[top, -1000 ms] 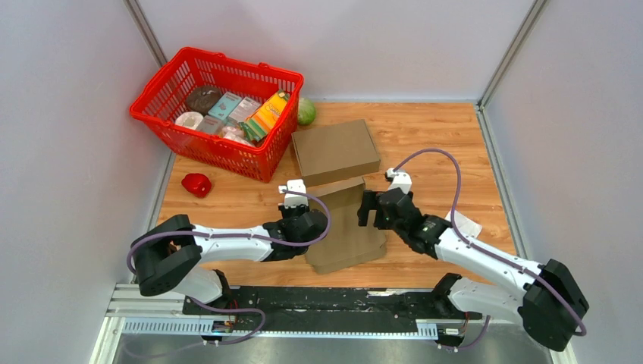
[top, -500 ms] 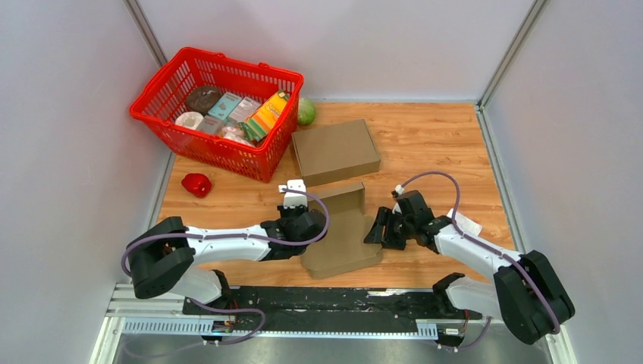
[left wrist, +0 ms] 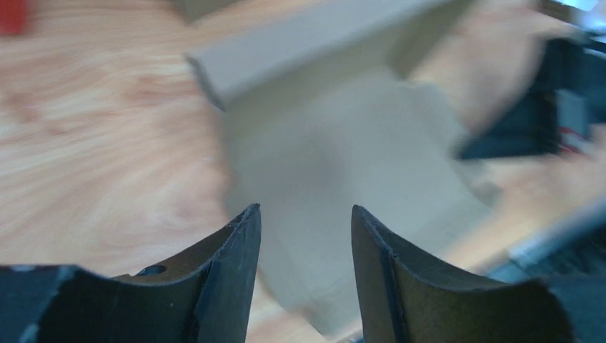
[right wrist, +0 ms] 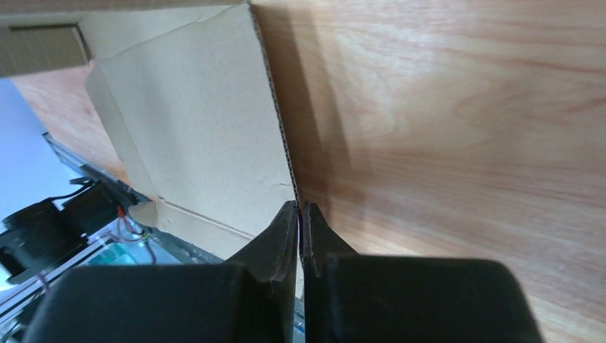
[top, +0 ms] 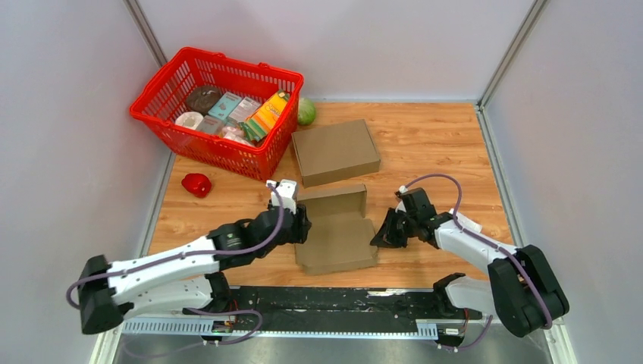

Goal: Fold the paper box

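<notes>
The paper box (top: pixel 334 236) is a brown cardboard blank lying flat on the wooden table, with its far wall (top: pixel 331 200) folded upright. My left gripper (top: pixel 302 221) hovers at the box's left edge, open and holding nothing. In the left wrist view its gripper (left wrist: pixel 306 211) frames the blurred box (left wrist: pixel 343 143) between spread fingers. My right gripper (top: pixel 377 237) is at the box's right edge. The right wrist view shows that gripper (right wrist: pixel 301 206) shut on the thin edge of the box's (right wrist: pixel 193 128) right flap.
A second, closed cardboard box (top: pixel 335 151) lies behind the blank. A red basket (top: pixel 149 101) with groceries stands at the back left, with a green ball (top: pixel 306 111) beside it. A red object (top: pixel 196 184) lies at the left. A white item (top: pixel 467 224) sits by the right arm.
The box has gone from tilted up to lying flat. My left gripper has opened, let go and risen. My right gripper has dropped and shut on the right edge.
</notes>
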Robot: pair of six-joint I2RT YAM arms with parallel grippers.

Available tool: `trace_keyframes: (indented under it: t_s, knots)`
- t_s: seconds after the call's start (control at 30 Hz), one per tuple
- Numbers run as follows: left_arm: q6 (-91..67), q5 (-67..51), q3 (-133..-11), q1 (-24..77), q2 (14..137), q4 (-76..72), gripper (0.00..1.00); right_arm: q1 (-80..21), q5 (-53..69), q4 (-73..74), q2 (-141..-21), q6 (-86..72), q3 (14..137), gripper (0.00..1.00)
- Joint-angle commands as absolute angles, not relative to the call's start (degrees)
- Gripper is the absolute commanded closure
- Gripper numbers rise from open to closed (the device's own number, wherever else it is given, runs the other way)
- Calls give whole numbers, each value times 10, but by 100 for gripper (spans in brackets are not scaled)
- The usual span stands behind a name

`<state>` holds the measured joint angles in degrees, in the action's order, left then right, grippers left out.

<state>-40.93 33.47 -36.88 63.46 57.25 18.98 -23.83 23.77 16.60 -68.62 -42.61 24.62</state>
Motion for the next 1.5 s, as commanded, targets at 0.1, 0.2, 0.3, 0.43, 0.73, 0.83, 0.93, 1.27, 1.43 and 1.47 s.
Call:
trace_keyframes:
  t_s: [0.1,0.2,0.3,0.43,0.73,0.83,0.93,1.27,1.43,1.47]
  knots:
    - [-206,-2,-481,706,537,271,29,-226,356,226,-718,-431,314,98]
    - [-100,81,-558,781,635,309,29,-222,371,250,-725,-422,337,99]
    - [-14,75,-605,799,728,321,28,-218,396,273,-730,-418,350,100]
    - [57,52,-660,824,837,362,27,-212,412,287,-727,-423,358,100]
    - [79,214,-700,847,939,362,25,-211,439,265,-710,-461,337,100]
    - [75,238,-713,847,961,375,28,-211,443,264,-694,-473,331,100]
    - [70,265,-722,848,967,380,44,-211,440,272,-668,-483,330,99]
    - [-26,277,-754,846,919,446,100,-158,232,481,-553,-354,503,17]
    - [-156,289,-813,831,899,552,100,-89,13,556,-516,-321,596,0]
    - [-175,280,-836,817,897,568,100,-68,14,557,-521,-318,602,0]
